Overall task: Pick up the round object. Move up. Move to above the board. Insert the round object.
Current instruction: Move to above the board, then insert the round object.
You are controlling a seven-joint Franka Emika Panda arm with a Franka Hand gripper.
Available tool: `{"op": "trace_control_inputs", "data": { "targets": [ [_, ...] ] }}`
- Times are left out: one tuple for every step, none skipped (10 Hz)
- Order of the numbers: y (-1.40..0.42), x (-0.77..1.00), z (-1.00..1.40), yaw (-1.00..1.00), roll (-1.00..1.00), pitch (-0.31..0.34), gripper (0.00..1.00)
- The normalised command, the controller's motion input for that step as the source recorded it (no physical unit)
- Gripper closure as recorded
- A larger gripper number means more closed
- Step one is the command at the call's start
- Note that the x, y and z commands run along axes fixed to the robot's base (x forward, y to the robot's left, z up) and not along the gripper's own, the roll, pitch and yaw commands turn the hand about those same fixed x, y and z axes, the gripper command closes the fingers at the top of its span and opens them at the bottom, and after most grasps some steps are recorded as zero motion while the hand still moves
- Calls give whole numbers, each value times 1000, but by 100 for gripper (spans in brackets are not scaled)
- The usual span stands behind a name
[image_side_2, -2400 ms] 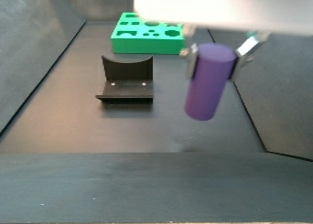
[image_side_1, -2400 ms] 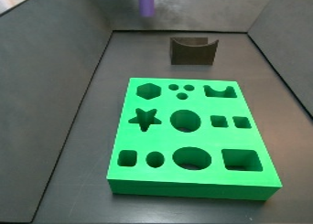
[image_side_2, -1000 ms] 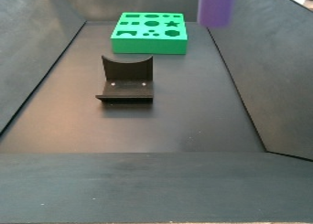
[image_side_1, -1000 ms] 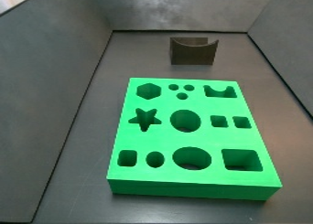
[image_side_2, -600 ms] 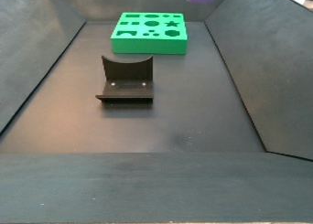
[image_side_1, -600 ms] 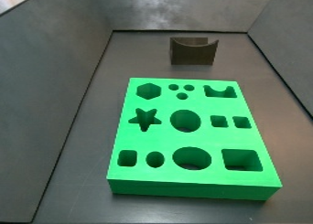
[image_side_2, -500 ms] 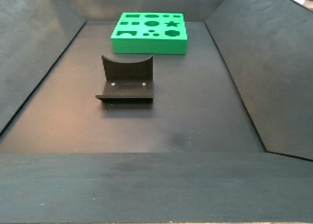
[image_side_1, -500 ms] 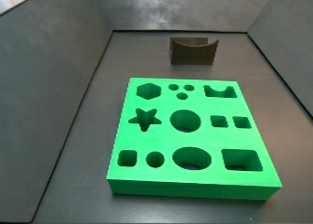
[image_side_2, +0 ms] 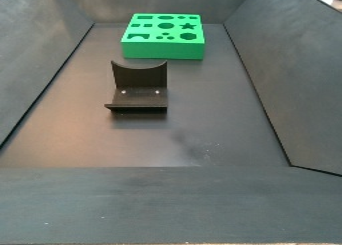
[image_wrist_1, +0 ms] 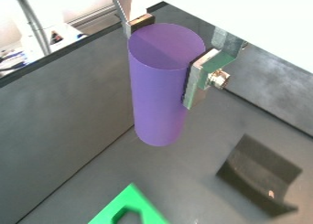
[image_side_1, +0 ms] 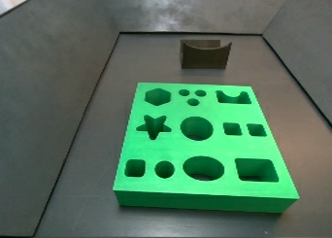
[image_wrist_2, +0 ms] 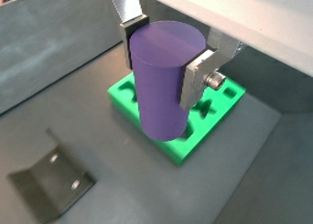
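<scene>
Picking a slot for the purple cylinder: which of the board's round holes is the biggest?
The oval hole in the row at the board's near edge; it is wider than the centre circle. The gripper holds the cylinder.

In both wrist views we find the gripper (image_wrist_1: pixel 171 52) (image_wrist_2: pixel 166 52) raised well above the floor, its two fingers (image_wrist_1: pixel 203 74) closed against opposite sides of the round object (image_wrist_1: pixel 160 86) (image_wrist_2: pixel 164 80), which hangs upright between them. In a wrist view the board (image_wrist_2: pixel 218 111) lies flat below it. In both side views neither gripper nor round object appears. In a side view the board (image_side_1: pixel 197 146) lies near us and the fixture (image_side_1: pixel 205 53) stands behind it, apart, toward the far wall.
</scene>
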Motion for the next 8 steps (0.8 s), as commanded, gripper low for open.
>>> {"op": "trace_control_inputs", "data": {
  "targets": [
    [-1000, 148, 224, 10, 8, 97, 100],
    [-1000, 164, 227, 9, -1, 110, 100],
    [-1000, 195, 231, 8, 0, 124, 100],
    [-896, 192, 214, 12, 15, 130, 100],
    [-586, 163, 145, 9, 34, 131, 100],
    [-280, 132, 69, 7, 46, 119, 100],
    [0, 0, -23, 0, 0, -1, 100],
    [0, 0, -106, 0, 0, -19, 100]
  ]
}}
